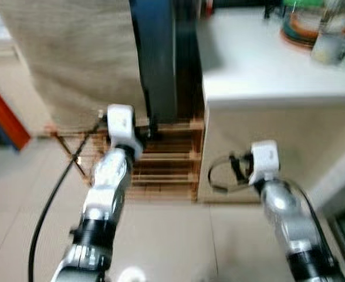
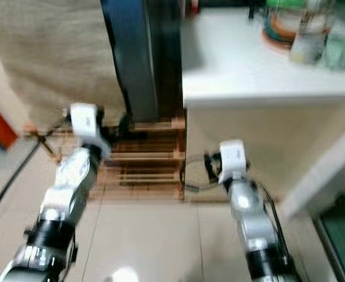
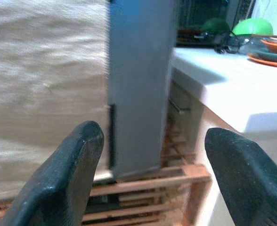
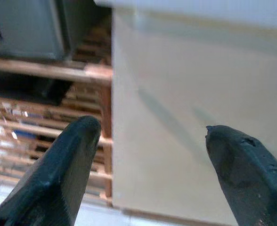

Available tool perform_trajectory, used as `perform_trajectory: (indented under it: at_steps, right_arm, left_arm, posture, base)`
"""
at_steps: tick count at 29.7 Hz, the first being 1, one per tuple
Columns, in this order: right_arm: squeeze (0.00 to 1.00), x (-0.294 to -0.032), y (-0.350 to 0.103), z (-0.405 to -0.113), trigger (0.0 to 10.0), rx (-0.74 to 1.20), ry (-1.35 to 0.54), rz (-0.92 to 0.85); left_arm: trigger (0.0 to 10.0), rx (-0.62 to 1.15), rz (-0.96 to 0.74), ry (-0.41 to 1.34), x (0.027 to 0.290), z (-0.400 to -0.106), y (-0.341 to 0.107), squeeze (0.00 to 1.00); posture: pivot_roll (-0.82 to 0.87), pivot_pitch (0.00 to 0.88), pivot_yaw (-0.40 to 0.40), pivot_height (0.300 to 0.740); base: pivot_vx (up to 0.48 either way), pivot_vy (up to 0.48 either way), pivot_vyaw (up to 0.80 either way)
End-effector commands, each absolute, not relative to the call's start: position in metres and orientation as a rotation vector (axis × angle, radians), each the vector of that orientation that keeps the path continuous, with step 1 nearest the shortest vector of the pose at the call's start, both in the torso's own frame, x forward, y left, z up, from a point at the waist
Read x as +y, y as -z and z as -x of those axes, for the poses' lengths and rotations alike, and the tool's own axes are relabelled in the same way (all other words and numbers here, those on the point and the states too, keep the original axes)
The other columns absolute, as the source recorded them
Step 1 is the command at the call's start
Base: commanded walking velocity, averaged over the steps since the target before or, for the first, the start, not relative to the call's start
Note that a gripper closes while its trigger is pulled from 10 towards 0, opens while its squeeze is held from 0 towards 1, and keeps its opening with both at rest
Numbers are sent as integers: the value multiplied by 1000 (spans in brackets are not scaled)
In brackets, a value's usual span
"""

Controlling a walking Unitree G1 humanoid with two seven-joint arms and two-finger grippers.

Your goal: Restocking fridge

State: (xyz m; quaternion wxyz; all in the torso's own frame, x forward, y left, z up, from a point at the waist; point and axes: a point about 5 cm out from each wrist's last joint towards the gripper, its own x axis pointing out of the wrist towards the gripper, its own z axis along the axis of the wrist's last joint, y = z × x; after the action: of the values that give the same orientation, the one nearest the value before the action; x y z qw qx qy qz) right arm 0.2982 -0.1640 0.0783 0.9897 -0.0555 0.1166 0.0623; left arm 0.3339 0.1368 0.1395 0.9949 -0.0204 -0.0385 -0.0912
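Observation:
A tall dark grey fridge (image 1: 155,59) stands on a wooden pallet (image 1: 166,164), its side shown close in the left wrist view (image 3: 138,84). My left arm (image 1: 105,194) reaches toward the pallet's left part. The left gripper (image 3: 152,136) is open, with nothing between its fingers, and points at the fridge's lower corner. My right arm (image 1: 284,205) is held low in front of the white counter's beige side panel (image 1: 266,153). The right gripper (image 4: 152,127) is open and empty, facing that panel and the pallet's edge. The head views are blurred.
A white counter (image 1: 266,70) to the right of the fridge carries stacked plates (image 1: 301,26) and a clear bottle (image 1: 331,35). Beige cloth (image 1: 73,53) hangs to the left of the fridge. A black cable (image 1: 49,200) runs along my left arm. An orange edge (image 1: 5,117) lies at far left.

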Motion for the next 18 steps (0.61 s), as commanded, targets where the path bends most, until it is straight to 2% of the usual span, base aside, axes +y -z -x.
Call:
perform_trajectory:
  at_steps: [1, 4, 10, 14, 18]
  right_arm:
    - [0, -155, -79, -297, 10000, 221, -146, 100]
    - [0, -155, -80, -298, 10000, 217, -149, 91]
    - [0, -154, -81, -297, 10000, 200, -160, 78]
    - [55, -151, -80, -297, 10000, 210, -175, 108]
    - [39, -150, -80, -297, 10000, 204, -176, 105]
  left_arm:
    - [10000, -65, 29, 150, 149, -334, -139, 0]
    - [10000, -66, 30, 146, 151, -335, -140, 0]
    - [10000, -80, 60, 144, 149, -335, -144, 0]
    - [10000, -73, 39, 141, 149, -335, -144, 0]
    - [10000, -68, 22, 139, 150, -336, -144, 0]
  posture:
    - [-182, 0, 44, 740]
    - [-183, 0, 45, 740]
    - [-183, 0, 47, 740]
    - [-181, 0, 47, 740]
    - [-181, 0, 47, 740]
  base:
    - [255, 409, 606]
    - [264, 404, 0]
    - [0, 467, 0]
    - [0, 480, 548]
    - [0, 475, 492]
